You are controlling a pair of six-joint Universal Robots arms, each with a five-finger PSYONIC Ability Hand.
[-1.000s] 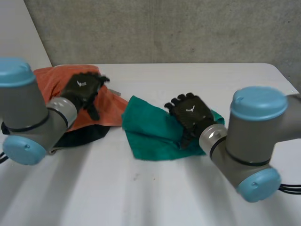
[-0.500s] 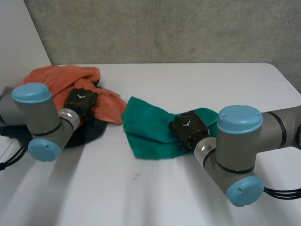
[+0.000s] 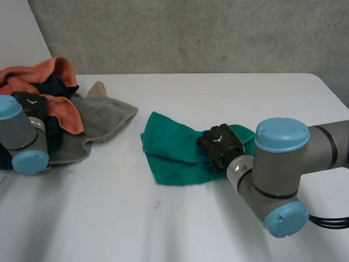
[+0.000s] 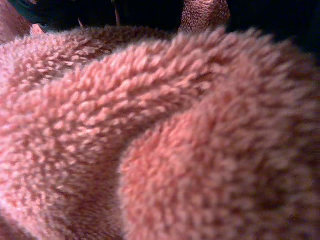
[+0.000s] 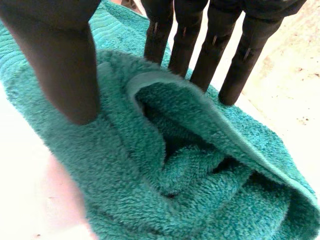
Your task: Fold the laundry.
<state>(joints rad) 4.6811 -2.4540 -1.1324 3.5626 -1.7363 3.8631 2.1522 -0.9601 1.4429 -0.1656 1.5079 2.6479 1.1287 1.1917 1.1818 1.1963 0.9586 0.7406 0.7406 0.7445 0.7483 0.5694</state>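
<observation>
The right hand (image 3: 221, 144) lies on the green towel (image 3: 172, 155), on the part nearest its own arm. Its thumb (image 5: 65, 65) and straight fingers (image 5: 190, 40) stand on either side of a raised fold but do not yet pinch it between them. The rest of that towel spreads on the white table (image 3: 218, 93) beyond the hand. The left hand (image 3: 30, 102) sits in the orange towel (image 3: 65, 112), which is heaped with a dark cloth (image 3: 54, 87) on a grey towel (image 3: 103, 117) beside it; whether it holds anything I cannot tell
</observation>
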